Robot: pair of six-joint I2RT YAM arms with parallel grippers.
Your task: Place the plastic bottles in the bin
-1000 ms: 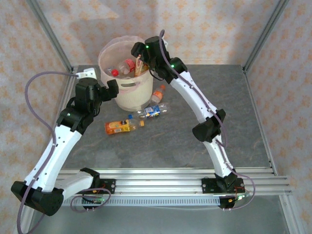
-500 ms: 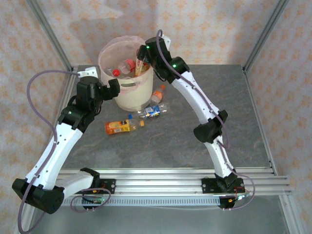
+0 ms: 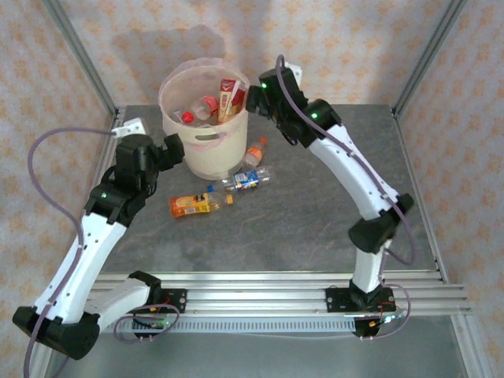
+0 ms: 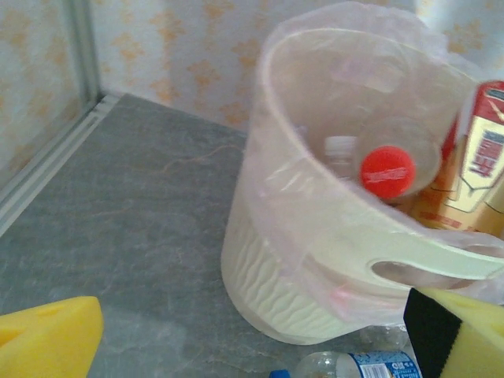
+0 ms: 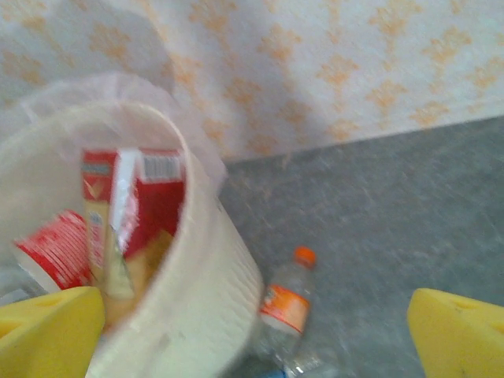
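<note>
Several plastic bottles [image 3: 206, 106] in bin [image 3: 206, 146], three loose on table [image 3: 315, 213]. The orange-label bottle [image 3: 195, 205] lies flat at bin's 6 o'clock, long axis 9-to-3. The blue-label bottle [image 3: 248, 179] and orange-cap bottle [image 3: 253, 151] sit at bin's 4-5 o'clock, latter just beside bin wall, cap toward 1 o'clock. My left gripper [image 3: 175, 148] at bin's 8 o'clock, pads spread wide, empty; orange-label bottle near, at its 5 o'clock. My right gripper [image 3: 253, 96] by rim at 3 o'clock, wide apart, empty; orange-cap bottle at its 6 o'clock. I judge left arm nearer to orange-label bottle.
</note>
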